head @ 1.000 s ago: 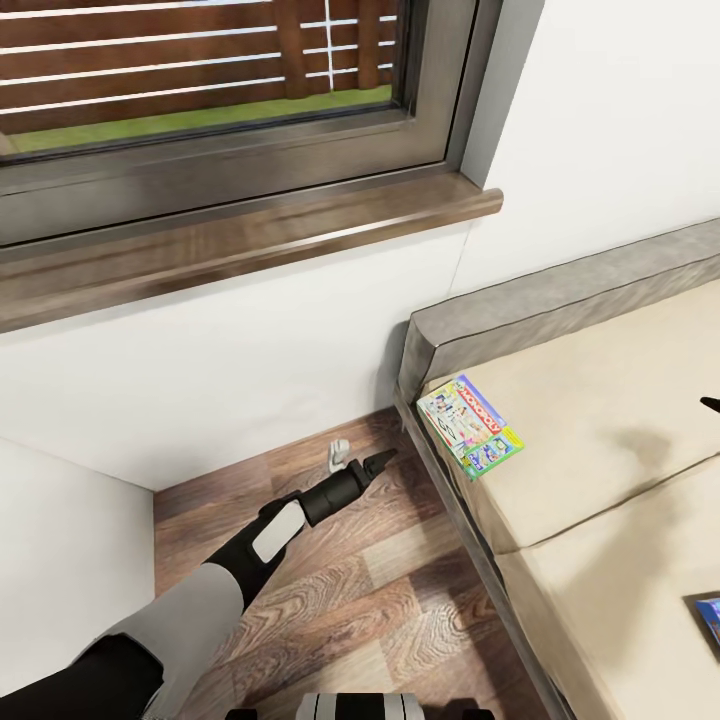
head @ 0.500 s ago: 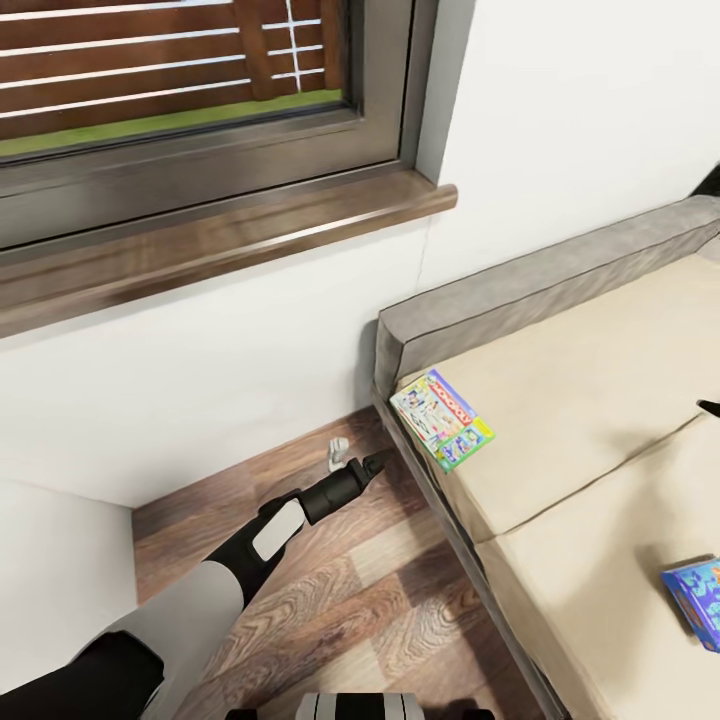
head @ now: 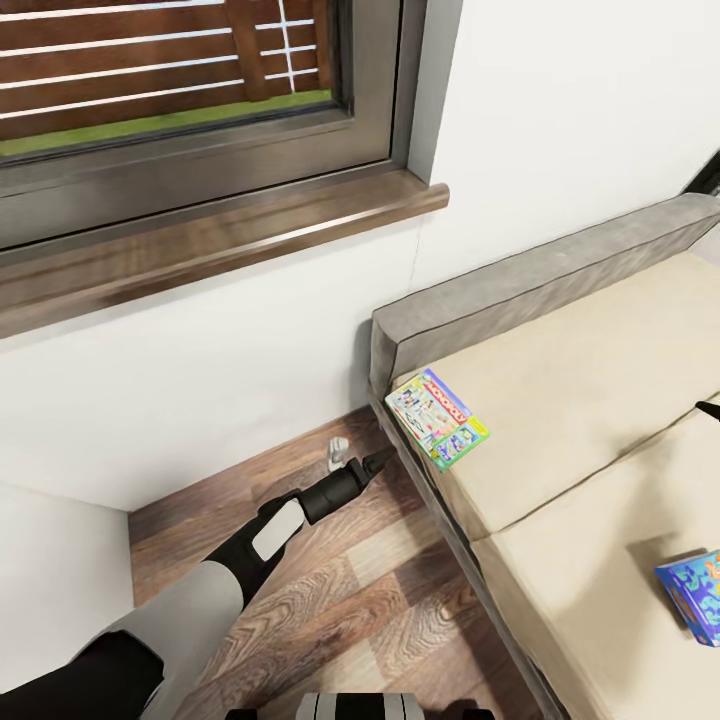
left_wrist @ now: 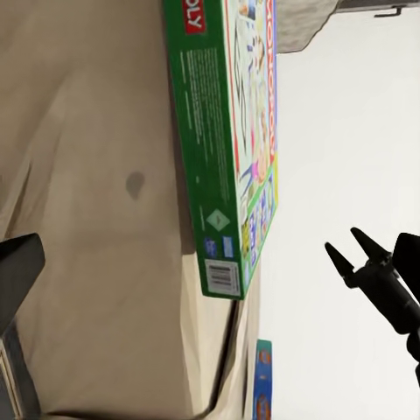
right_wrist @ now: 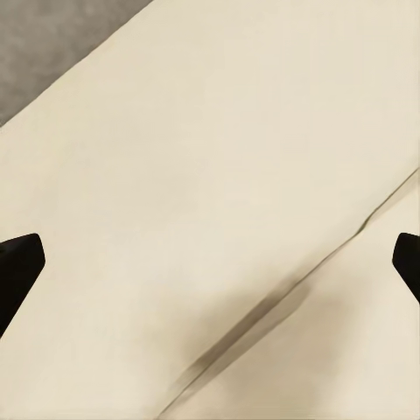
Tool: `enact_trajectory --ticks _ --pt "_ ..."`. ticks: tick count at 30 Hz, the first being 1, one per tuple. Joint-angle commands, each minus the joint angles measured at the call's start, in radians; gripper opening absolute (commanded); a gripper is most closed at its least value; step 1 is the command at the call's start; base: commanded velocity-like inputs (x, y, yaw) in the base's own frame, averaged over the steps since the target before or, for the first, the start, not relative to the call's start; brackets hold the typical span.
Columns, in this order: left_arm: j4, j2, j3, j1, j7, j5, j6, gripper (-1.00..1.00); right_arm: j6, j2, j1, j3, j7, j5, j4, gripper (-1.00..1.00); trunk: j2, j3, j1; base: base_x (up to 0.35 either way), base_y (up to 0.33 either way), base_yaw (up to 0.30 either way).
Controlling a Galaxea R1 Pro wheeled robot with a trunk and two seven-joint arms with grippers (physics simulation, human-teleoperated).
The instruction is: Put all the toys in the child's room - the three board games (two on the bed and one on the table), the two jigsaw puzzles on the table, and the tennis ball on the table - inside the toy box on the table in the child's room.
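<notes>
The white-green Monopoly board game (head: 437,418) lies flat on the near corner of the beige bed (head: 600,400). The left wrist view shows this Monopoly box (left_wrist: 229,149) edge-on. A smaller blue board game (head: 695,595) lies further along the mattress at the picture's right edge. My left gripper (head: 379,461) hangs low over the floor just left of the bed corner, open and holding nothing. My right gripper (right_wrist: 210,260) hovers open over bare mattress, and its tip (head: 708,408) pokes in at the right edge. The toy box, table, puzzles and tennis ball are out of view.
A window with a dark frame and a brown sill (head: 250,225) runs along the white wall. A grey padded bed end (head: 540,290) rises behind the Monopoly box. Wood floor (head: 350,600) lies between wall and bed, with a small white object (head: 338,452) by the skirting.
The whole picture has slid left, so the camera has turned right. The blue game box now shows more fully. Both arms keep their pose.
</notes>
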Motion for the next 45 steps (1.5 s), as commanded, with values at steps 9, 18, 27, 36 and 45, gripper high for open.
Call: enact_trajectory --ticks 9,18,27,36,45 --pt "0.001 0.023 -0.001 -0.001 -0.002 0.012 0.009 1.0 0.006 0.019 0.001 -0.002 0.001 -0.001 -0.011 1.0 0.0 -0.001 0.0 0.0 0.0 -0.005" --pt "0.002 0.032 0.0 -0.002 -0.001 0.012 0.008 1.0 0.009 0.011 0.001 -0.013 -0.005 0.001 -0.044 1.0 0.0 -0.001 0.0 0.0 0.0 -0.001" --pt "0.002 0.034 0.0 -0.007 -0.001 0.012 0.007 1.0 0.008 0.009 0.003 -0.038 -0.009 0.006 -0.078 1.0 0.0 -0.001 0.0 0.0 0.0 0.0" --pt "0.002 0.035 0.0 -0.025 0.0 0.012 0.007 1.0 0.009 0.009 0.004 -0.05 -0.009 0.008 -0.086 1.0 0.0 -0.001 0.0 0.0 0.0 0.0" --pt "0.002 0.035 0.0 -0.029 0.0 0.013 0.008 1.0 0.009 0.009 0.004 -0.059 -0.008 0.008 -0.087 1.0 0.0 -0.001 0.0 0.0 0.0 -0.105"
